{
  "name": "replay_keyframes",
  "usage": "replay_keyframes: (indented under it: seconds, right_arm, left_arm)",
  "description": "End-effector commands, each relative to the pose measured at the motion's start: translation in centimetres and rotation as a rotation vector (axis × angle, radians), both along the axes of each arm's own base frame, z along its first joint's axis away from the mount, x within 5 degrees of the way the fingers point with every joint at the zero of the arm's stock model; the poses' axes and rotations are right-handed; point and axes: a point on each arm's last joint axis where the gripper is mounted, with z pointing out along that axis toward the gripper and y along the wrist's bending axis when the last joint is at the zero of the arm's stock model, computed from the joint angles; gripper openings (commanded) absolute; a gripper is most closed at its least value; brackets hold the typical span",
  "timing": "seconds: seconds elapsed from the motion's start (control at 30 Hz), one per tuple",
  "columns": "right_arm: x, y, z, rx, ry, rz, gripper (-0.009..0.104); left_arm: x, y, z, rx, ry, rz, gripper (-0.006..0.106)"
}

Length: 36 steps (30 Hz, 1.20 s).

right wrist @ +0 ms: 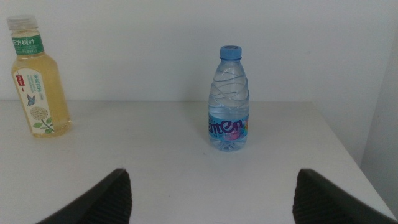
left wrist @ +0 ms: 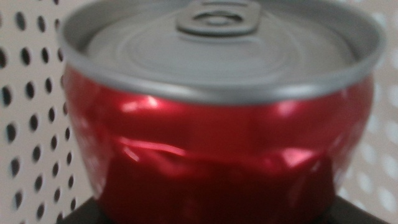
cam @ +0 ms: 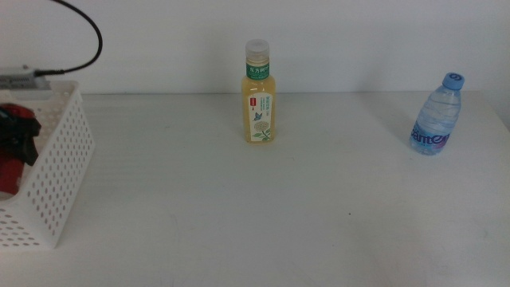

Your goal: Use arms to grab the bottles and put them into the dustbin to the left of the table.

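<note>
**Cola can held inside the dustbin**

Right gripper [right wrist: 211, 199] waits, jaws spread. At nine o'clock, left gripper [cam: 17, 137] pinches the red can [left wrist: 217, 155] inside the dustbin [cam: 56, 167]. Tea bottle [cam: 258, 96] at twelve, water bottle [cam: 437, 115] at two, upright on the table [cam: 263, 215].

Plain white matte table [cam: 263, 223] carried three things directly. Tall yellowish tea bottle with white cap and green label [cam: 258, 93] stood upright near the back edge, about centre. Small clear water bottle with blue cap [cam: 437, 115] stood upright far to the right, well apart from the tea bottle. White perforated plastic basket [cam: 56, 171] sat at the table's left edge, well apart from both bottles. Remaining surface was bare white, a pale wall behind it.
</note>
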Motion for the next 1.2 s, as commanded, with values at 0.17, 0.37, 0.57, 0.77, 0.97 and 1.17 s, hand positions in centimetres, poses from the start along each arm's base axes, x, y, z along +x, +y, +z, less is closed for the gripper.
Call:
replay_keyframes:
  seconds: [0.17,0.37,0.57,0.77,0.97,1.17]
  right_arm:
    - [-0.2,-0.1,1.0,-0.009,-0.108,-0.012,0.068]
    - [-0.2,-0.1,1.0,-0.009,-0.108,-0.012,0.068]
    - [-0.2,-0.1,1.0,-0.009,-0.108,-0.012,0.068]
    - [-0.2,-0.1,1.0,-0.009,-0.108,-0.012,0.068]
    - [-0.2,-0.1,1.0,-0.009,-0.108,-0.012,0.068]
    - [-0.2,-0.1,1.0,-0.009,-0.108,-0.012,0.068]
  left_arm:
    - [1.1,0.3,1.0,0.022,-0.099,0.01,-0.004]
    - [1.5,0.4,0.0,0.02,-0.095,0.015,0.009]
    - [1.8,0.5,0.1,0.028,-0.122,0.018,0.043]
    - [1.7,0.5,0.0,0.025,-0.11,0.017,0.087]
    - [1.0,0.2,1.8,0.016,-0.125,0.057,0.09]
    - [-0.5,-2.2,7.0,0.033,-0.247,0.019,0.09]
